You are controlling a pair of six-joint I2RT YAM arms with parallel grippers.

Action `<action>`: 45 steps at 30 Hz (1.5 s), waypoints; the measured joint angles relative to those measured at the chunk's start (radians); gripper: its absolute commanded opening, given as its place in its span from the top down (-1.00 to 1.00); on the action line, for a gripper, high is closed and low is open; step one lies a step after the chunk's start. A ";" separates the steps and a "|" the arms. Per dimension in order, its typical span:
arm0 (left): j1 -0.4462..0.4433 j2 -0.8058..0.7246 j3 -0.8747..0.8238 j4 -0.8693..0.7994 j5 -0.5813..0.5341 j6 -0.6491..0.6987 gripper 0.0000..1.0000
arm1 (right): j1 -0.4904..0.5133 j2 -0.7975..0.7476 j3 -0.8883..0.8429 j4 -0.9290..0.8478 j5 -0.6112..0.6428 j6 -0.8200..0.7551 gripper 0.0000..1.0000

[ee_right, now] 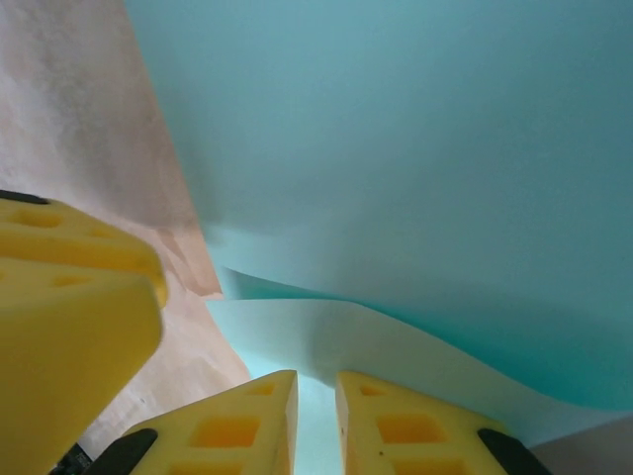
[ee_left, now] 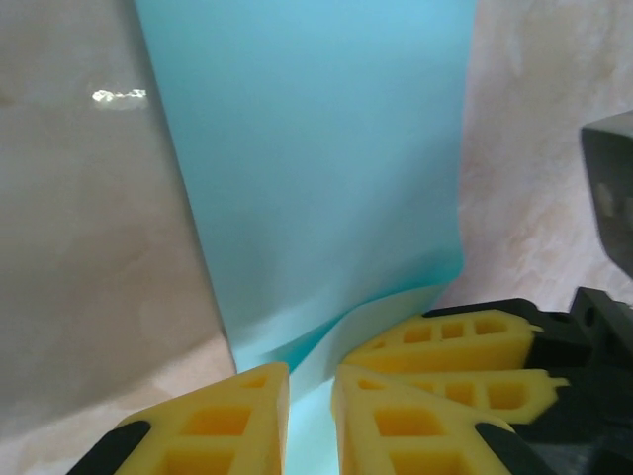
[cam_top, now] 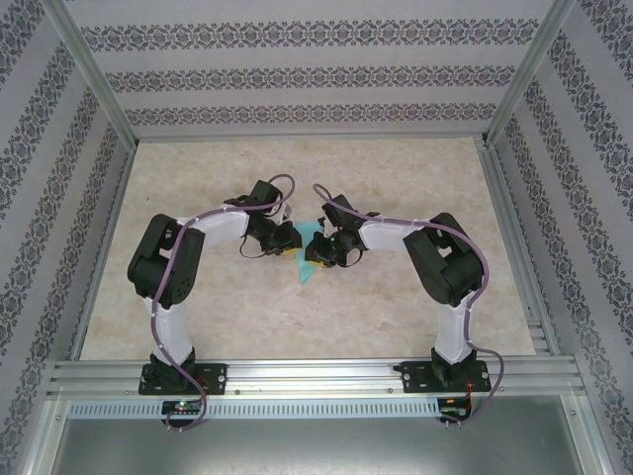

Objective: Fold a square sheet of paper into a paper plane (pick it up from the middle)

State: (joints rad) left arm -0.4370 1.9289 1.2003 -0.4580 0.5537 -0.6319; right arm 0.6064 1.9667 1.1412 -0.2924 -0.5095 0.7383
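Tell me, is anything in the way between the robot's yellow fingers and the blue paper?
Nothing visible is in the way. The sheet of paper runs right into the gap between the fingers of the left gripper, and of the right gripper too. Neither one is pinching it.

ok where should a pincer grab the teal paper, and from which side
Grip the square sheet of paper at its curled near edge, by the left pincer. Come in edge-on from the arms' side, a finger on each face: the curl lifts that edge off the table, so a finger can probably slip under.
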 measured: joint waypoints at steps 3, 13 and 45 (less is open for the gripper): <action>-0.004 0.019 0.000 -0.001 0.008 0.023 0.56 | 0.000 0.002 0.000 0.000 0.001 0.000 0.67; -0.011 0.043 0.003 -0.004 0.021 0.078 0.67 | 0.000 0.002 0.000 0.000 0.001 0.000 0.68; -0.017 0.002 -0.029 -0.015 -0.066 0.095 0.97 | -0.042 -0.058 -0.053 0.085 -0.016 -0.008 0.65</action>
State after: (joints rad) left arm -0.4538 1.9312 1.1713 -0.4732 0.4881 -0.5373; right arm 0.5648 1.9087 1.0878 -0.2073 -0.5251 0.7303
